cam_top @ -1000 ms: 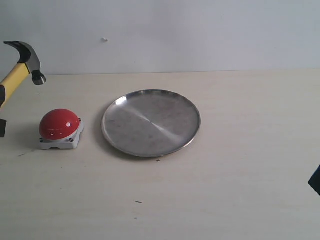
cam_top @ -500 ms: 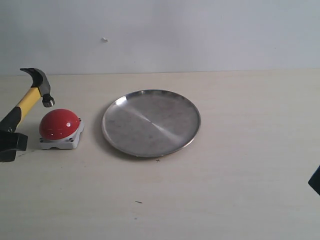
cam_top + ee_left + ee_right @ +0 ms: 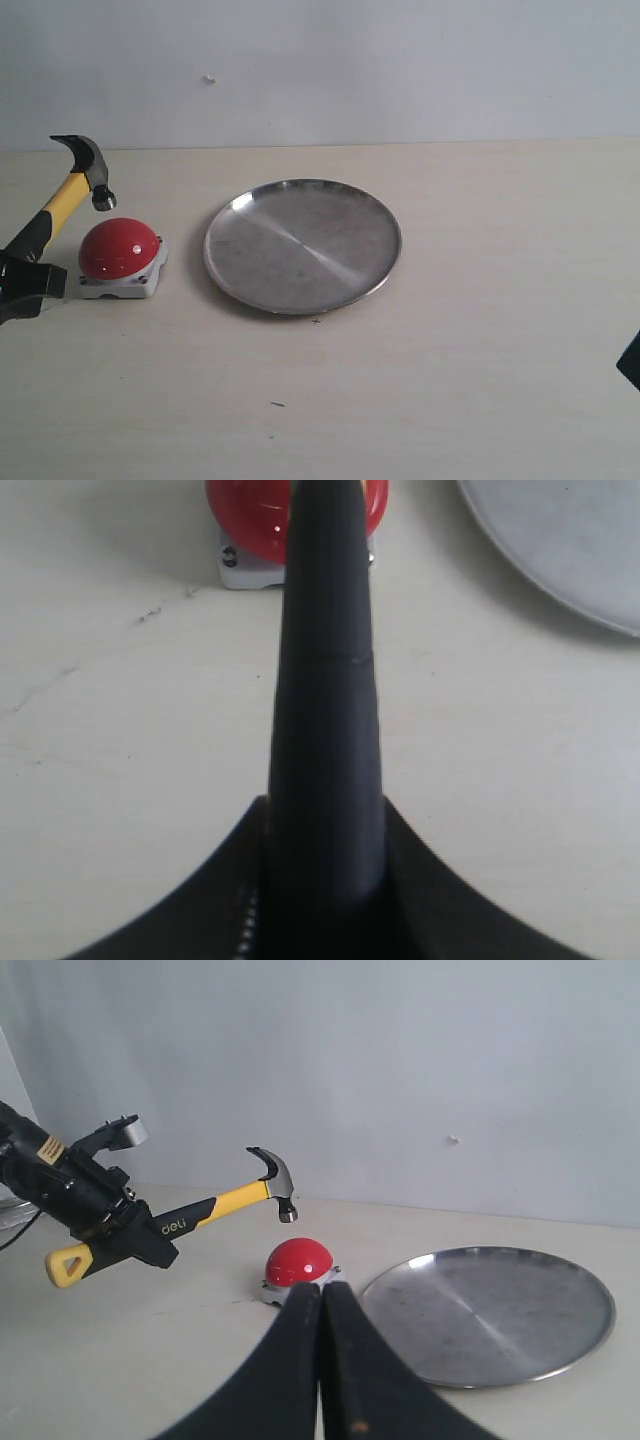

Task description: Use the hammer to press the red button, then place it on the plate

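Hammer [image 3: 70, 190]: held by the black end of its handle, head raised just above the red dome and not touching it — poised, I judge, for the press.
Left gripper [image 3: 120, 1222]: fingers clamped on the handle near its butt, partly closed round it; a low grip gives the head reach over the button.
Right gripper [image 3: 321, 1360]: jaws pressed together, holding nothing — parked away from the work, I judge.
Red button [image 3: 119, 249]: on its grey base on the table, just left of the plate.
Plate [image 3: 302, 245]: bare, near the button, so the hand-off needs only a short move.
Step in hand: press not yet made.
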